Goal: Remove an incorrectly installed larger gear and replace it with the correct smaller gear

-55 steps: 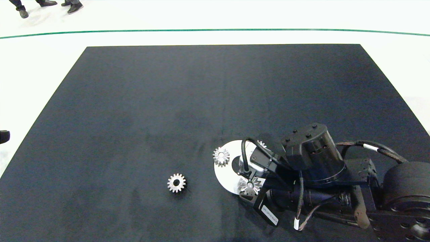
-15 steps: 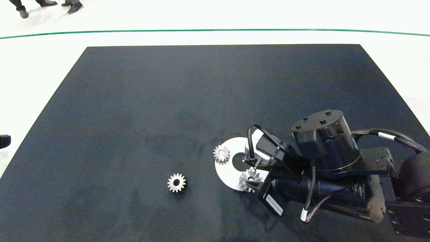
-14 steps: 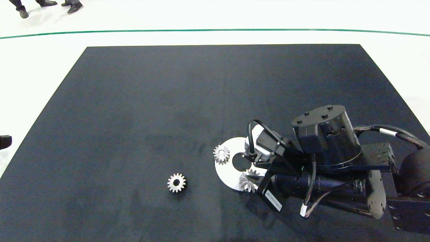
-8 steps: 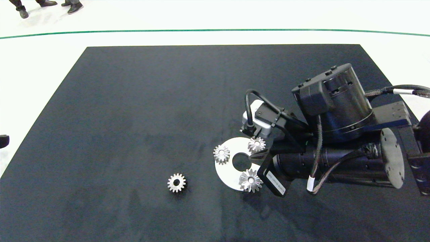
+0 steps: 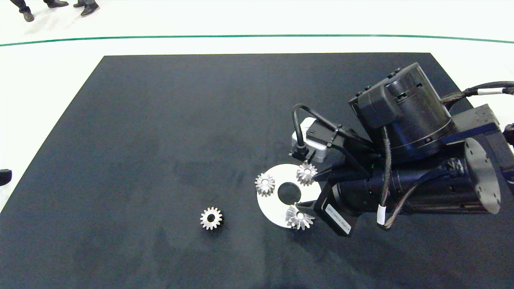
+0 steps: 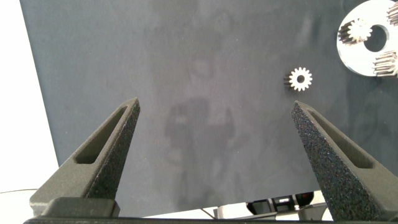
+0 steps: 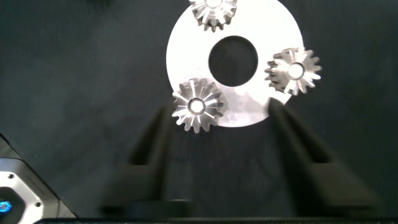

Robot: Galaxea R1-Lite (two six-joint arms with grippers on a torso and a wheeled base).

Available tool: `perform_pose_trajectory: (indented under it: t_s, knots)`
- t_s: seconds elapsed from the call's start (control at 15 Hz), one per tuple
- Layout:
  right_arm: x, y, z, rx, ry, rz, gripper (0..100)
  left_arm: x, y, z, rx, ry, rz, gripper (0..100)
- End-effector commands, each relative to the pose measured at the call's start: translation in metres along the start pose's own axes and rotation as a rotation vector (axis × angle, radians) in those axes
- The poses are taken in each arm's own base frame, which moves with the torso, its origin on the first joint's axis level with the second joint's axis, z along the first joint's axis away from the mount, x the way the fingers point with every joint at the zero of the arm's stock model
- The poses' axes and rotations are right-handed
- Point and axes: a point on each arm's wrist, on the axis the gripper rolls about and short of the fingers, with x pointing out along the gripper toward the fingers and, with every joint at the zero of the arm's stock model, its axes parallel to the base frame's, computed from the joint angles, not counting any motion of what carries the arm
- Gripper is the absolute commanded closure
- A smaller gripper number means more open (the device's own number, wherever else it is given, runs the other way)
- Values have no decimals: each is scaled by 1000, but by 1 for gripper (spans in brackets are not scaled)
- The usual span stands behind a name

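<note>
Item one, nearest us: the larger gear [image 5: 299,217], star-toothed, sits on the near rim of the silver disc [image 5: 270,202], its teeth overhanging the disc's edge. We judge the removal not yet done. Item two: the smaller gear [image 5: 211,218], lying flat and loose on the black mat [image 5: 160,132], well apart from the disc on its left. We judge that the swap has not begun either, so both steps are left. Item three: the right gripper [image 7: 217,109], raised over the disc's right side with its jaws spread wide and nothing between them; the larger gear lies below, roughly in line with the gap. Item four: two small gears seated on the disc, one at its left rim [image 5: 264,185] and one at its far-right rim [image 5: 306,173], both clear of the larger gear but close enough, we judge, to crowd a finger coming down. Item five: the left gripper [image 6: 214,106], parked far to the disc's left past the mat's edge, jaws apart and empty. Item six, far beyond the disc: a pale floor, a green line [image 5: 241,36] and a person's shoes [image 5: 89,7].
</note>
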Motion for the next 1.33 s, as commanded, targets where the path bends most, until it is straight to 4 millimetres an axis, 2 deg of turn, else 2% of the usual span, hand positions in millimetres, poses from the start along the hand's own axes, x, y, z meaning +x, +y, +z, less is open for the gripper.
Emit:
perform_pose_trajectory:
  t_s: [0.07, 0.47, 0.73, 1.0, 1.33]
  knots:
    - [8, 0, 6, 24, 21, 2, 0, 1, 0, 0, 1, 7, -1, 0]
    - [40, 7, 3, 10, 95, 19, 0, 1, 0, 0, 1, 9, -1, 0]
    - [48, 10, -1, -12, 153, -2, 0, 0, 0, -1, 1, 6, -1, 0]
    - [47, 15, -3, -31, 186, 5, 0, 0, 0, -1, 2, 6, -1, 0]
    - [65, 19, -6, -46, 236, -21, 0, -1, 0, -1, 2, 4, -1, 0]
